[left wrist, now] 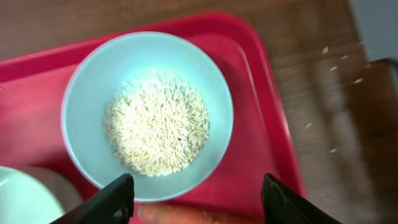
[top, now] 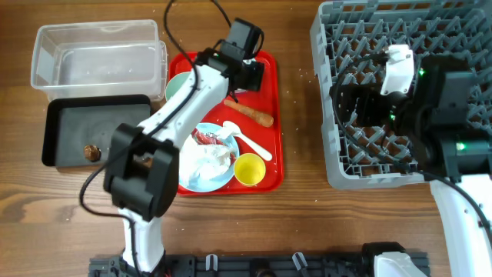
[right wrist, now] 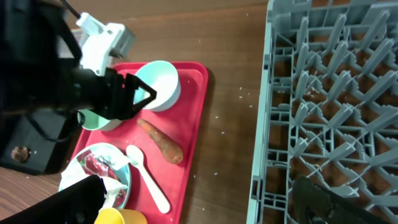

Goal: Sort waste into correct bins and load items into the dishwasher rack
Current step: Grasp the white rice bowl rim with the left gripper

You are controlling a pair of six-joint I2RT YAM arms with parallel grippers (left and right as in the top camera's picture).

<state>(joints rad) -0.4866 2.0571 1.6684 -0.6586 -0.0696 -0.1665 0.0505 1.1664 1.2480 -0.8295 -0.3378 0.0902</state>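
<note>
- Left gripper: I have it poised over the light-blue bowl at the top end of the red tray. Its two fingers stand wide apart at the lower edge of the left-wrist view, with nothing between them.
- Right gripper: also spread wide and carrying nothing. It hangs by the left edge of the dishwasher rack, which fills the right of the frame.
- Done, as I judge it: only the small brown food lump is sorted, lying in the black tray at the left of the overhead view.
- Left to do, waste: the rice sits in the bowl. The crumpled tissue and red wrapper lie on the pale-blue plate. The carrot piece lies on the red tray. I make out nothing inside the clear tub at upper left.
- Left to do, dishes: the rack holds none. The mint-green bowl, yellow cup, white spoon and plate are all on the red tray.
- Bowl, appearance: round, with smooth pale-blue walls. A mound of white grains covers its floor and leaves a bare ring below the rim. A few loose grains lie on the wood to the right of the tray.
</note>
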